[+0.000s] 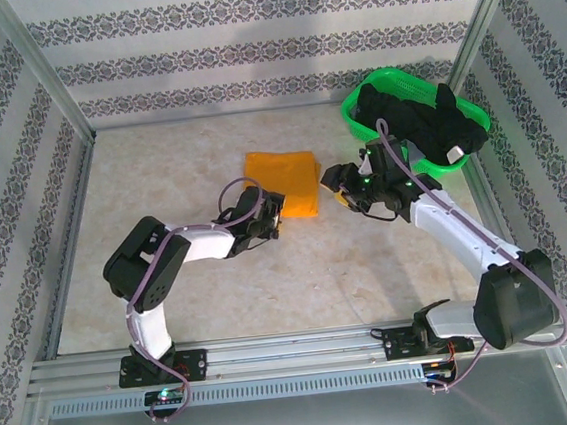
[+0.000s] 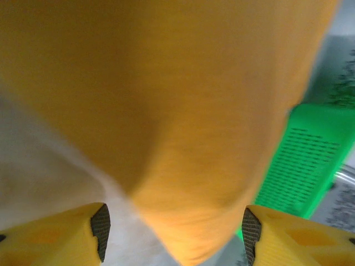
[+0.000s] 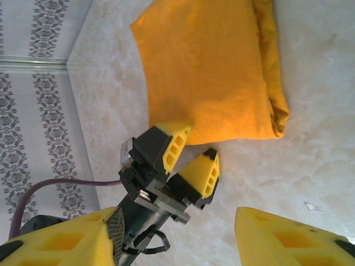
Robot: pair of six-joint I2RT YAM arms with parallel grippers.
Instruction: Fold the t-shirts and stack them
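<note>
While the mustard-orange t-shirt (image 1: 282,180) lay folded at mid-table, we found the left gripper (image 3: 197,145) released, jaws spread at the shirt's near edge, the cloth just beyond it. The right gripper (image 1: 339,185), likewise released, hovered just right of the shirt. The black t-shirts (image 1: 426,123) sat heaped in the green basket (image 1: 367,92), far right.

Mustard-orange t-shirt (image 3: 211,72): soft, matt cloth of fine weave; black t-shirts (image 1: 420,119): matt cloth, in a basket (image 2: 302,160) of smooth green plastic mesh. Bench (image 1: 299,271): smooth, pale, marble-patterned top with a faint sheen, edged by brushed metal rails (image 1: 277,352). Left end effector (image 2: 173,233): matt yellow plastic fingers (image 2: 50,241) with dark, rough-textured pads (image 2: 100,228).
</note>
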